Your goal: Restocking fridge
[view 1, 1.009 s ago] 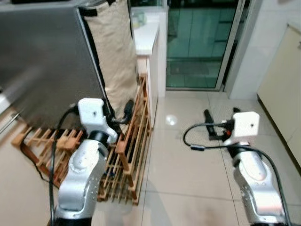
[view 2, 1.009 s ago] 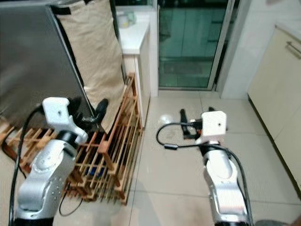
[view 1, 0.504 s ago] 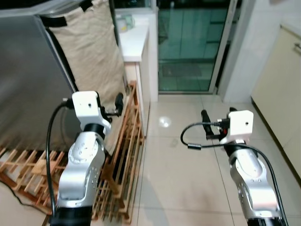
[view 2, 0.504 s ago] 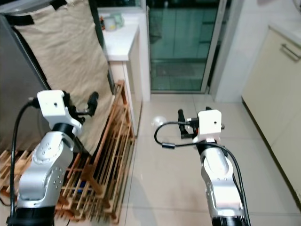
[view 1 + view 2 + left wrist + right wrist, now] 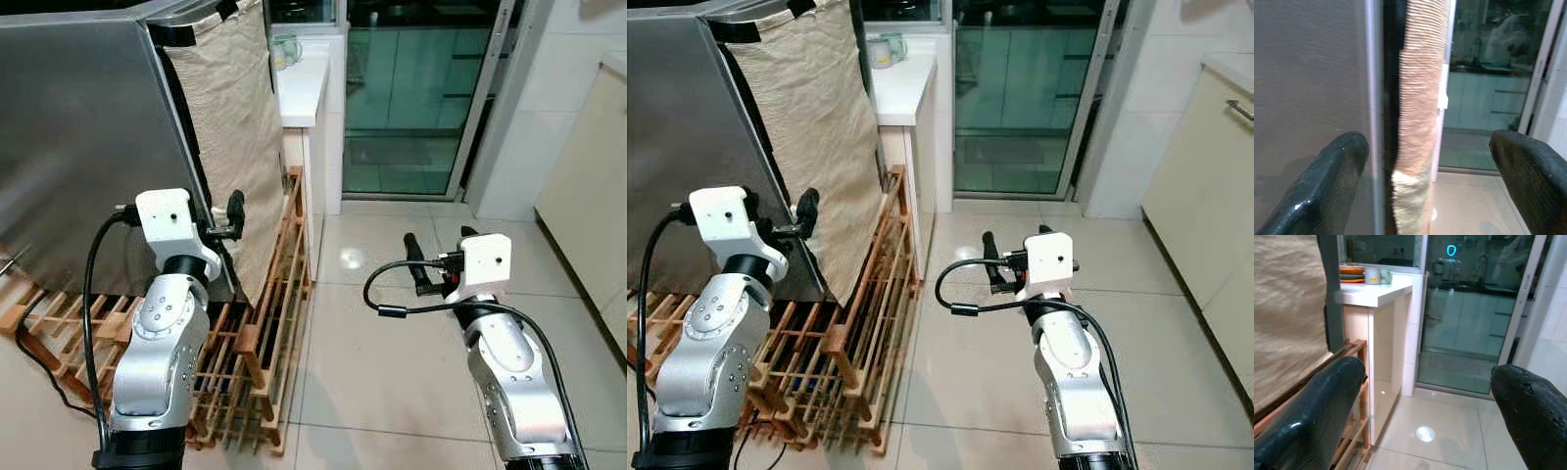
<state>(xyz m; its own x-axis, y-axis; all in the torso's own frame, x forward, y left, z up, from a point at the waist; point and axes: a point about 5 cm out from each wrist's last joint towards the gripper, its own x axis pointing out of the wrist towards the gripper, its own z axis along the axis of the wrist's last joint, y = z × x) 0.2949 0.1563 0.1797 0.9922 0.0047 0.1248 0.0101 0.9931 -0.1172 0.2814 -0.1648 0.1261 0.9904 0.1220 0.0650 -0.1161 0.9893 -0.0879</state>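
**Both grippers spread wide and empty beside the fridge**

The robot stands on the tiled floor [image 5: 392, 362] with the fridge [image 5: 88, 137] on its left, a tall steel-grey box standing on a wooden rack [image 5: 265, 333] of slats. A beige cloth [image 5: 230, 127] with a black band along its top edge hangs down the side of the fridge that faces the room, and its lower edge reaches down to the rack.

The left gripper [image 5: 233, 211] is raised in front of the near corner of the fridge, just beside the edge where the steel meets the cloth. In the left wrist view its two black fingers [image 5: 1327, 188] stand wide apart, with the corner of the fridge and the strip of cloth seen between them; they hold nothing, and I cannot tell from here whether either finger touches the steel.

The right gripper [image 5: 431, 264] hangs over the open floor, well apart from the fridge and the rack. Its fingers [image 5: 1312, 416] are also spread wide, with nothing between them. A black cable [image 5: 392, 294] loops out from its wrist.

Past the fridge a white counter [image 5: 304, 78] runs back toward the wall, with a pale mug [image 5: 880, 49] near its far end; the right wrist view also shows an orange dish [image 5: 1352, 270] beside the mug. Beyond the counter is a glass door [image 5: 421, 98] with a pale frame, and a cream cupboard [image 5: 588, 186] stands along the right-hand edge of the floor.
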